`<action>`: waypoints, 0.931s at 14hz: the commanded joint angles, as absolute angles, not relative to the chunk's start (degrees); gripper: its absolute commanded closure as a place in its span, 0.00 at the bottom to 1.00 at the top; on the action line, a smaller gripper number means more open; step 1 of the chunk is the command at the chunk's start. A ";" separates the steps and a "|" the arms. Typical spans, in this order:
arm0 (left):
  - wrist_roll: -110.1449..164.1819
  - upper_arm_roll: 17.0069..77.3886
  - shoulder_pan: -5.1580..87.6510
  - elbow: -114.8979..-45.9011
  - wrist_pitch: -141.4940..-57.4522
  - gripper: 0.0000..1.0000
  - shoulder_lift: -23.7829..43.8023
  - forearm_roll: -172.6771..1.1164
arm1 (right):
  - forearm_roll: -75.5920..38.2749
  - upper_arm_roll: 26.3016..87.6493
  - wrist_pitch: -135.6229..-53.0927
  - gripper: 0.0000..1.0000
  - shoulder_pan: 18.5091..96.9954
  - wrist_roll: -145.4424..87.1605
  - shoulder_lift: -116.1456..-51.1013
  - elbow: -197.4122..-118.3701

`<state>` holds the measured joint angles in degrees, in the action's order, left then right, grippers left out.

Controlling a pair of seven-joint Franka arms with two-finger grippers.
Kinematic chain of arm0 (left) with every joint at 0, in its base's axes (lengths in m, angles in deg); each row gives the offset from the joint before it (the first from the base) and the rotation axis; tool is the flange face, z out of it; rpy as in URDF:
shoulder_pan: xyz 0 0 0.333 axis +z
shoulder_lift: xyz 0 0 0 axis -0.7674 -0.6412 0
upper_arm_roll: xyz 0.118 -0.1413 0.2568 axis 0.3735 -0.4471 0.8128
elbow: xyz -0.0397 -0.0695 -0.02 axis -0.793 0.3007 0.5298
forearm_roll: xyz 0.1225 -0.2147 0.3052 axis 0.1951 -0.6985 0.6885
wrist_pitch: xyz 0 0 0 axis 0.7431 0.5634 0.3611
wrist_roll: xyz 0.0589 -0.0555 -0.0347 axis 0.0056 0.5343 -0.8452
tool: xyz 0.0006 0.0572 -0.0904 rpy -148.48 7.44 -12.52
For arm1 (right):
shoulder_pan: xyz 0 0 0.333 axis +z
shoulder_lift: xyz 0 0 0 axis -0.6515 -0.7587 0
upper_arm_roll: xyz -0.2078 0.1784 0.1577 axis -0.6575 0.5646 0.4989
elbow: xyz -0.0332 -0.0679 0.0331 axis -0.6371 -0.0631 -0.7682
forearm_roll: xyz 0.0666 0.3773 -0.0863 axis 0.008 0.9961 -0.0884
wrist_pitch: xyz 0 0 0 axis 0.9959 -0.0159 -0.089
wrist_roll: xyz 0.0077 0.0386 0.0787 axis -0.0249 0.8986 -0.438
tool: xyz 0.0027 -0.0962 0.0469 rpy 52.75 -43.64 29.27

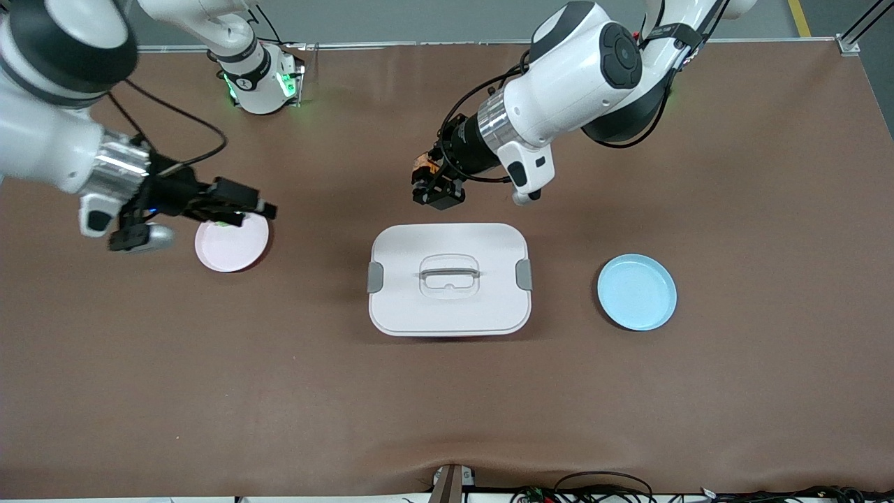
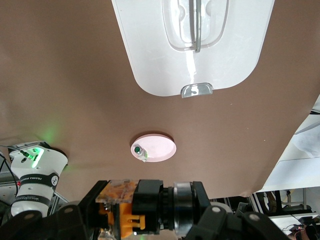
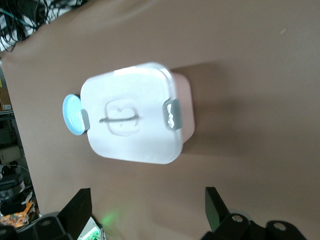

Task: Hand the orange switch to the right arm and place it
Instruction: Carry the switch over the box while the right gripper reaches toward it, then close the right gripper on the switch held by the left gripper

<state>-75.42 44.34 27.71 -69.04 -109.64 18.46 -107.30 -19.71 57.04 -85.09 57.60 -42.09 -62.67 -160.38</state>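
Holding the orange switch (image 1: 424,165) tight in my left gripper (image 1: 434,187) above the white box (image 1: 448,279), I needed my wide-open right gripper (image 1: 241,207), over the pink plate (image 1: 232,243), to come take it.

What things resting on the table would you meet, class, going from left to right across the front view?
pink plate → white lidded box → blue plate
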 commanded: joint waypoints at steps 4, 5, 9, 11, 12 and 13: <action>-77.01 44.34 27.53 -67.52 -109.66 0.75 17.79 -105.79 | -18.85 56.71 -94.91 0.00 68.06 -51.56 -59.63 -163.99; -77.01 44.34 27.53 -67.61 -109.66 0.75 17.79 -105.71 | -18.85 56.71 -96.93 0.00 69.73 -52.71 -59.72 -163.99; -77.01 44.34 27.45 -67.61 -109.66 0.75 17.79 -105.79 | -18.85 56.71 -105.54 0.00 75.53 -55.88 -60.16 -163.99; -77.01 44.34 27.53 -67.61 -109.66 0.75 17.70 -105.70 | -18.77 56.71 -108.45 0.00 77.12 -55.88 -61.12 -163.81; -77.01 44.34 27.53 -67.61 -109.66 0.75 17.70 -105.70 | -18.77 56.71 -109.94 0.00 78.17 -55.88 -61.47 -163.90; -77.01 44.34 27.53 -67.61 -109.66 0.75 17.70 -105.70 | -18.77 56.71 -111.00 0.00 78.97 -56.58 -61.91 -163.90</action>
<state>-75.43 44.38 27.72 -68.99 -109.64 18.34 -107.29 -19.69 57.34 -108.77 77.14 -55.66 -61.57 -163.31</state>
